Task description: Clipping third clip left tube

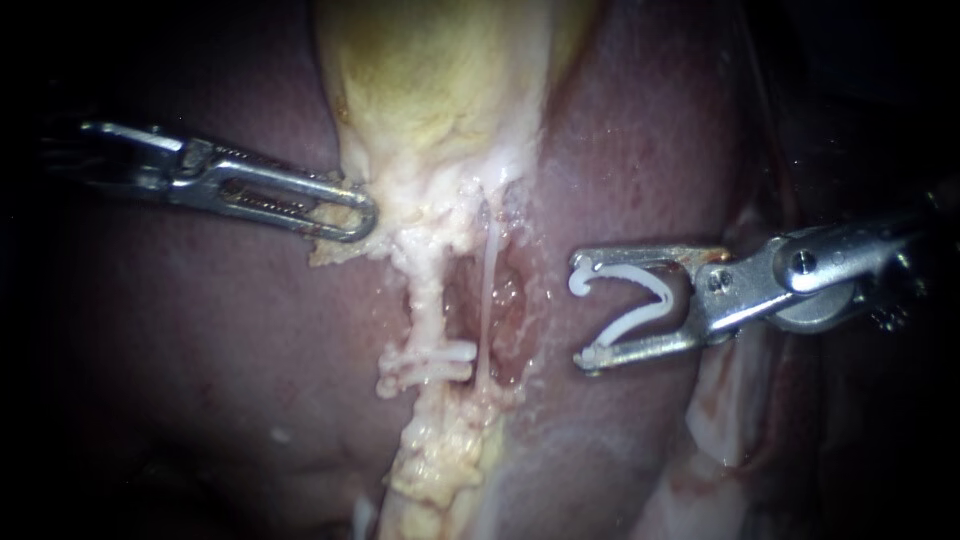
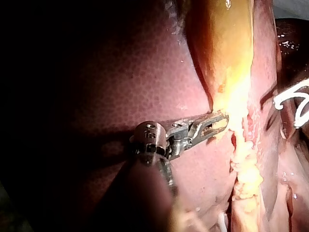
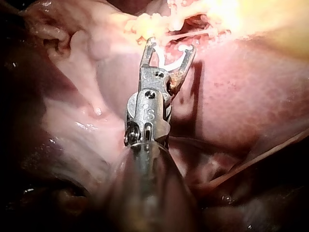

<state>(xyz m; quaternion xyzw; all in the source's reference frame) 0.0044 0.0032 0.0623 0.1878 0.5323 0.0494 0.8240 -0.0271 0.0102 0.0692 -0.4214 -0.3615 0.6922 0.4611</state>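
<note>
Two instruments are working. The left instrument [image 1: 355, 212] is pinching the gallbladder [image 1: 440, 90] at its pale lower edge with slotted jaws closed on it. The right instrument [image 1: 583, 315] is standing wide, both jaws cradling one V-shaped white clip [image 1: 640, 310] over smooth liver [image 1: 200, 340], near the tubes. One closed clip is crossing the lumpy left tube [image 1: 425, 290], with bare tube lying above it, beside one thin right tube [image 1: 487, 280].

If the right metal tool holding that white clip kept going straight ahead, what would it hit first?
Probably the thin whitish tube stretched across the red hollow: my right instrument, holding the open white plastic clip, faces it. The thicker, already clipped tube lies beyond. Depth is hard to judge.
</note>
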